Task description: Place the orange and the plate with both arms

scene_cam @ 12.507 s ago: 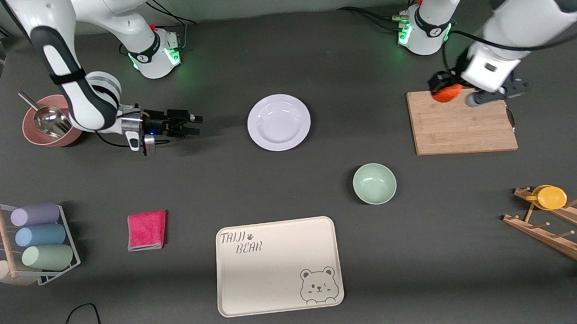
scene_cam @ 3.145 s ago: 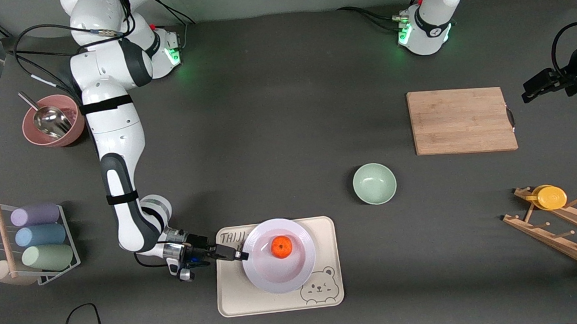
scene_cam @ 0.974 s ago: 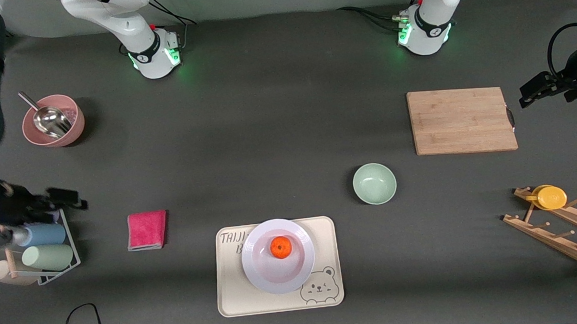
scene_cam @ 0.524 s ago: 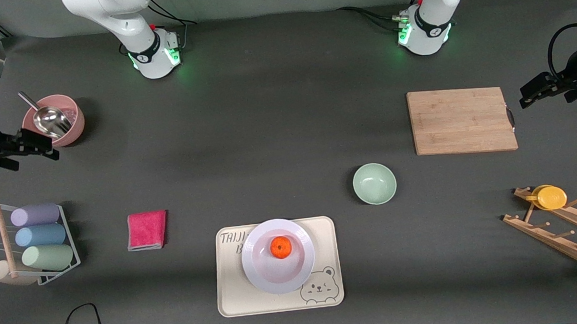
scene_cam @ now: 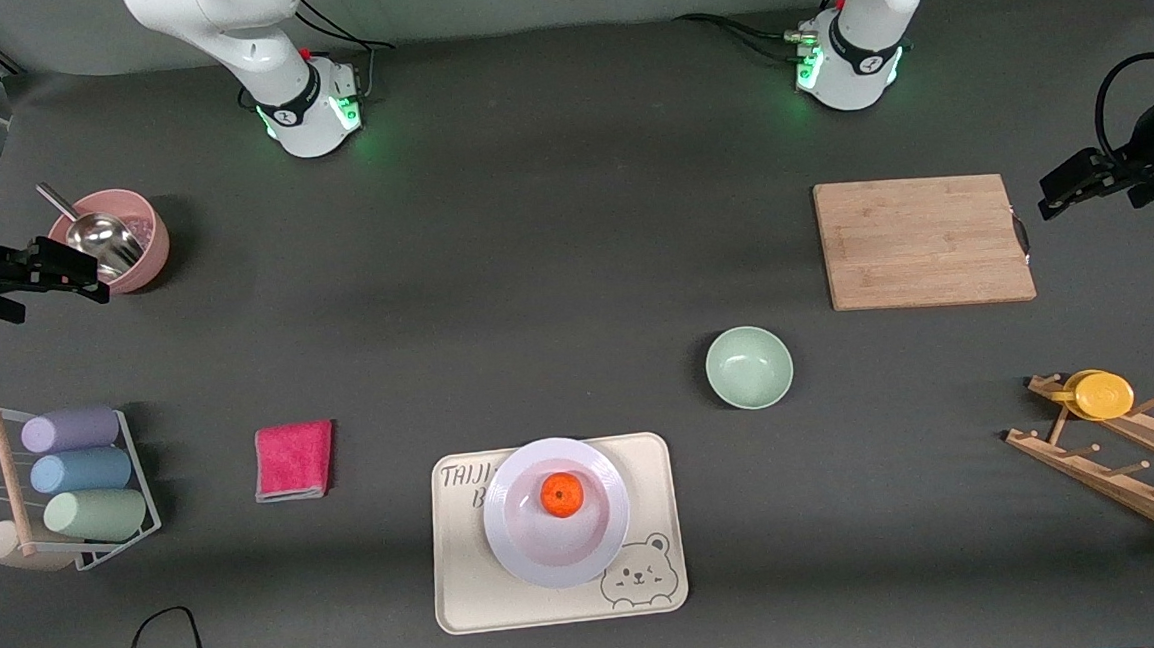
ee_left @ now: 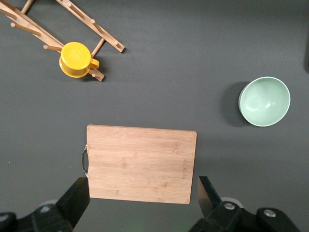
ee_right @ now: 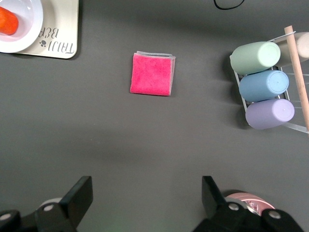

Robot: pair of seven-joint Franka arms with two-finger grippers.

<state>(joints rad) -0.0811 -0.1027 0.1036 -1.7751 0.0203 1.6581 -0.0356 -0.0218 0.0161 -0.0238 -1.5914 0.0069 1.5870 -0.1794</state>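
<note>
1. We see the orange [scene_cam: 562,494] resting in the plate [scene_cam: 521,553], near its middle, clear of the raised rim all round.
2. The plate sits on the cream bear tray [scene_cam: 474,601], which lies close to the bench [scene_cam: 533,267] edge nearest the front camera. The plate's rim farthest from the camera reaches, or slightly overhangs, the tray's edge there; bare tray shows at the corners and along the edge nearest the camera.
3. The right gripper [scene_cam: 68,280] hangs at the right arm's end of the bench, beside the pink bowl [scene_cam: 147,255] holding a metal scoop [scene_cam: 96,238]. Its jaws stand apart and hold nothing.
4. The left gripper [scene_cam: 1065,189] hangs at the left arm's end, just off the handle edge of the wooden cutting board [scene_cam: 923,241]. Its jaws stand apart and empty too.
5. Between the arm bases and the tray the bench is a wide open stretch.
6. The mint-green bowl [scene_cam: 749,367] stands between board and tray, touching neither.
7. The pink cloth [scene_cam: 294,461] lies well apart from the tray, toward the right arm's end; next comes the rack of pastel cups [scene_cam: 75,475] at the bench edge.
8. The wooden peg rack [scene_cam: 1127,476] with a yellow mug [scene_cam: 1102,395] fills the corner at the left arm's end.
</note>
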